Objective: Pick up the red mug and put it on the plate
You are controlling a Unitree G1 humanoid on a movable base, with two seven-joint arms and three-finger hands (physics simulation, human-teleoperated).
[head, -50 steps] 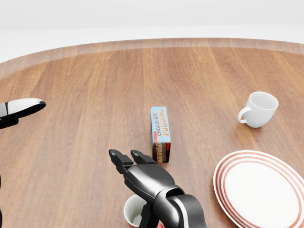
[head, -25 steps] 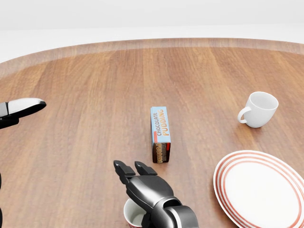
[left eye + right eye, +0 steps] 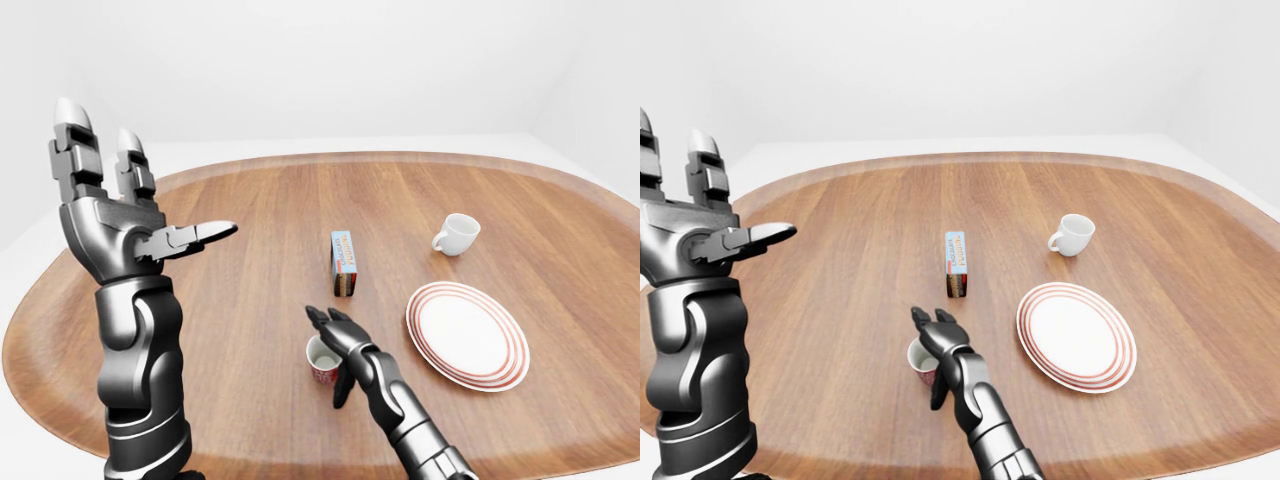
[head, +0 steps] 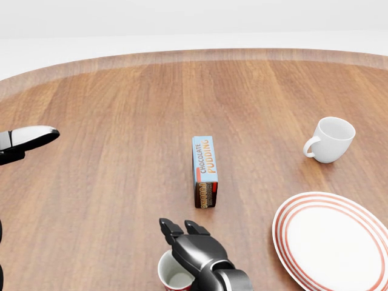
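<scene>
The red mug [image 3: 320,362] with a white inside stands upright on the wooden table [image 3: 250,280], at the bottom middle of the head view [image 4: 174,274]. My right hand [image 3: 328,358] is open. Its fingers [image 4: 189,227] reach flat over the mug's rim and its thumb hangs down on the mug's right side. The fingers are not closed round the mug. The red-ringed white plate [image 3: 467,335] lies to the right of the mug, apart from it. My left hand [image 3: 140,205] is raised high at the left, open and empty.
A chocolate pudding box [image 3: 343,262] stands upright just above the mug in the view. A white mug [image 3: 458,234] stands above the plate at the right. The table's rounded edge runs along the bottom of the eye views.
My right hand has drawn back toward the bottom of the head view, so its fingertips now lie over the mug and more of the rim shows. The left hand has not moved.
</scene>
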